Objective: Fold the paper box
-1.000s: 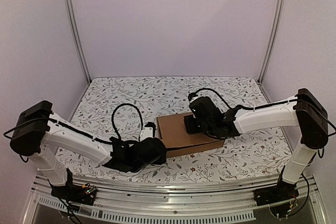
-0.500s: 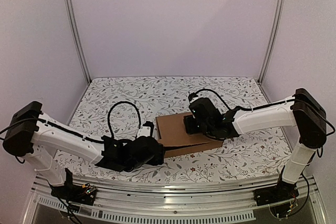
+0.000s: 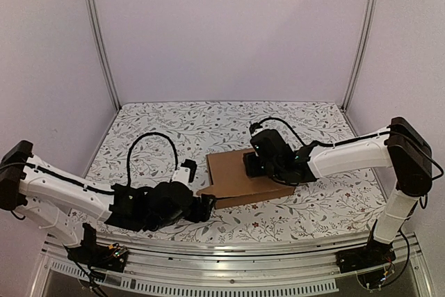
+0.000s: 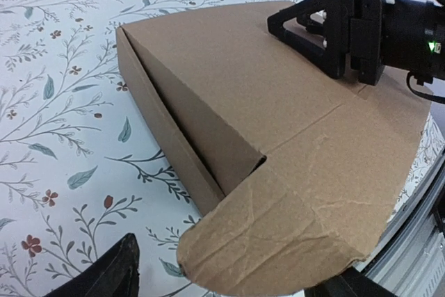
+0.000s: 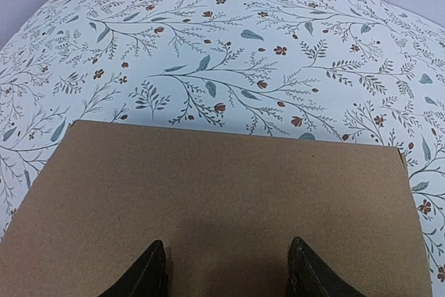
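From above, I'm seeing the paper box (image 3: 243,180) lying on the desk (image 3: 153,130), the right claw (image 3: 254,165) pressing its top. Left wrist: the left claw (image 4: 233,279) is gaping around a flap (image 4: 278,234), apparently not gripping. Right wrist: fingers (image 5: 151,273) are standing apart, holding nothing.

paper box (image 4: 229,95) with creased near flap (image 4: 292,220)

Plain pale lilac walls (image 3: 229,26) close in the space on three sides, evenly lit. Slim metal posts (image 3: 97,33) stand in the back corners. The desk (image 3: 174,123) wears a white cloth printed with leafy sprigs and small red flowers. An aluminium rail (image 3: 229,279) runs along its near edge.
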